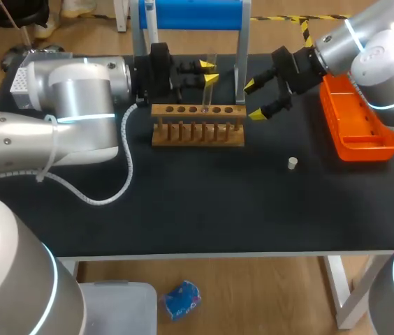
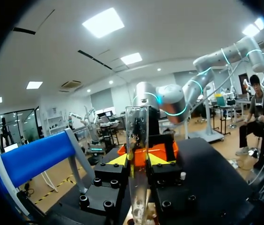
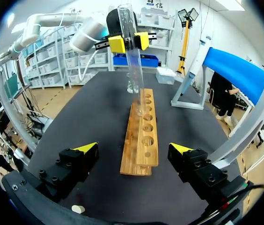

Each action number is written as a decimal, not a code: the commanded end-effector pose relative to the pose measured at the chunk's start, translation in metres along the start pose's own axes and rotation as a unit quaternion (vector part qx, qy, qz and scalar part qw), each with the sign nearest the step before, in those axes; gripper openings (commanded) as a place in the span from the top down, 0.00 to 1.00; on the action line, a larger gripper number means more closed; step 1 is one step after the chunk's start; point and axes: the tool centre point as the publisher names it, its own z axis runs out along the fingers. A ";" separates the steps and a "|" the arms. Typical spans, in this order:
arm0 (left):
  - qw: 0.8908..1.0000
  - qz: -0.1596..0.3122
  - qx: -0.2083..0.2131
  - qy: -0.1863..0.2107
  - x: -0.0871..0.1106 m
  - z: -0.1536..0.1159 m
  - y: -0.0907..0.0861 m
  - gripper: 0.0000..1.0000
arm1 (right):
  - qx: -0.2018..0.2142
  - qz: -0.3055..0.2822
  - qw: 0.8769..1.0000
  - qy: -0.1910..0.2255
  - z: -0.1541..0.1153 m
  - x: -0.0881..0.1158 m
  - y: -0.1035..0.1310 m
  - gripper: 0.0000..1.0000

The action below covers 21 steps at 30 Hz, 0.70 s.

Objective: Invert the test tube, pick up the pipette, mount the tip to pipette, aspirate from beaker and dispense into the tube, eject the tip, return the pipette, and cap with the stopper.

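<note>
the black table [image 1: 204, 209] fills the scene, with the left arm [image 1: 78, 105] coming in across its far left and the right arm [image 1: 371, 49] from the far right corner. a blue-topped frame [image 1: 193, 14] stands at the far edge, and an orange tray [image 1: 365, 150] sits on the far right of the table, under the right arm. the wooden rack [image 1: 197, 125] lies lengthwise in front of the frame, its row of holes facing up. the left gripper [image 1: 209, 73] hangs just above the rack, its yellow tips clenched on the test tube [image 1: 209, 77] from two sides. the tube stands upright, its lower end down at the rack's holes – whether it is seated in one cannot be told. the right gripper [image 1: 253, 100] hovers just right of the rack, fingers spread wide and holding nothing, with the rack's right end ahead of them and apart. the small white stopper [image 1: 292, 163] lies alone on the table, nearer than the rack and to its right.
</note>
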 end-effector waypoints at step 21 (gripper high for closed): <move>1.000 -0.002 0.000 -0.009 -0.013 0.005 0.018 1.00 | 0.001 0.000 1.000 0.003 0.000 -0.002 0.000 0.00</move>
